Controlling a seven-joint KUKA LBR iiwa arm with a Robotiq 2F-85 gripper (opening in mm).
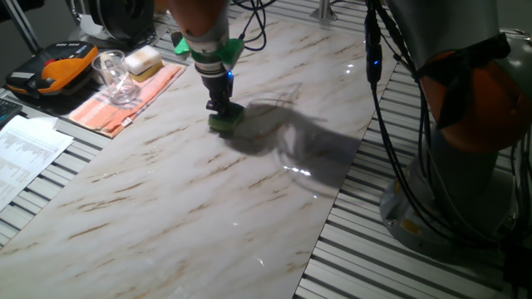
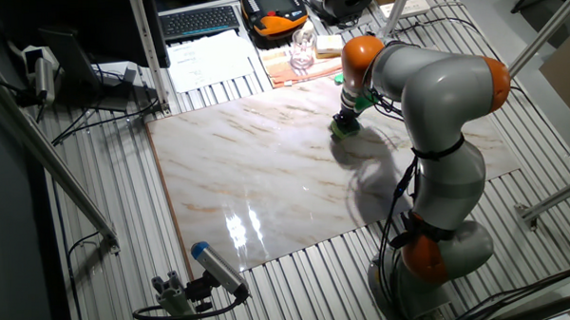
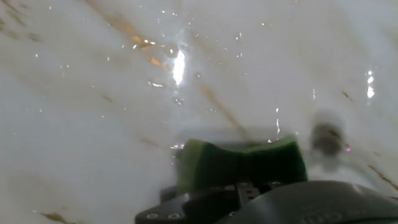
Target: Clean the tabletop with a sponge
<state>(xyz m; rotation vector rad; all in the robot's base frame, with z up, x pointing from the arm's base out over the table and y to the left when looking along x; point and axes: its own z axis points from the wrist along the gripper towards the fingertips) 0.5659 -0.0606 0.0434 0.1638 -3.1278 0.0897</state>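
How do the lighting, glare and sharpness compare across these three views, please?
One fixed view: the arm's shadow falls across the tabletop beside the sponge, with small glints. The other fixed view: a bright lamp reflection on the slab. Hand view: soft and hazy, with streaky glare.

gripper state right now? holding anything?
Gripper: closed on the green sponge, holding it just above the marble tabletop.
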